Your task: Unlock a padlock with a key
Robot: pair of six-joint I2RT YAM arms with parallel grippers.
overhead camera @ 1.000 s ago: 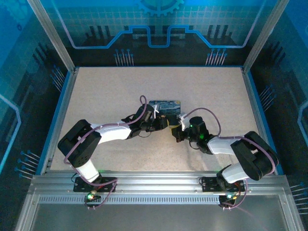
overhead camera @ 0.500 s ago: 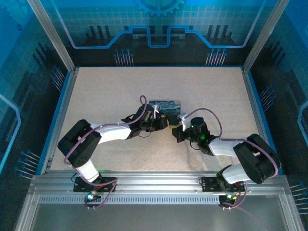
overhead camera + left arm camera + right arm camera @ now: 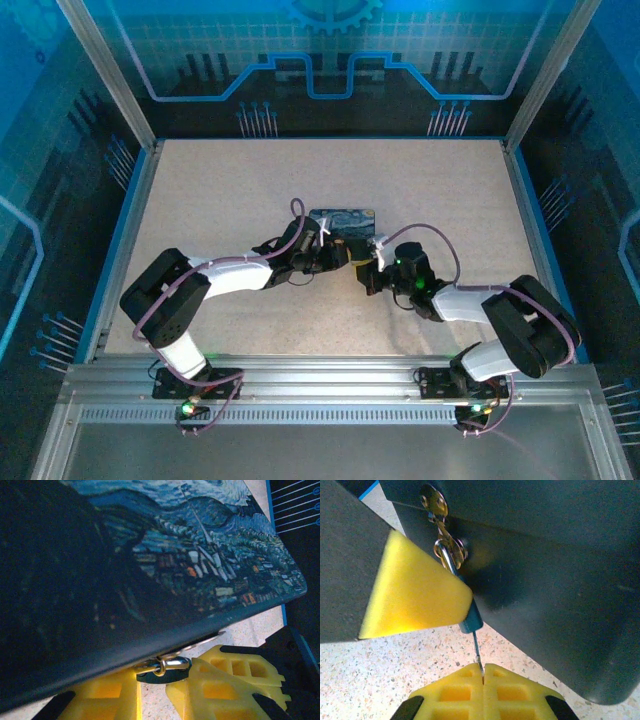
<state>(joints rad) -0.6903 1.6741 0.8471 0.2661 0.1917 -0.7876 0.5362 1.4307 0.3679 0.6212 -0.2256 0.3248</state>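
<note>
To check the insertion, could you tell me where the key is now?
In the right wrist view, the key sits bottom centre, pinched in the right gripper, its tip meeting the underside of the padlock hanging at the tin.

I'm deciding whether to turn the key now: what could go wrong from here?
The right claw pinches the key by its end, so it may slip or twist loose.
The padlock hangs from the hasp on the tin, braced by the left claw; a push could swing it off line.
The thin blade could bend.
</note>
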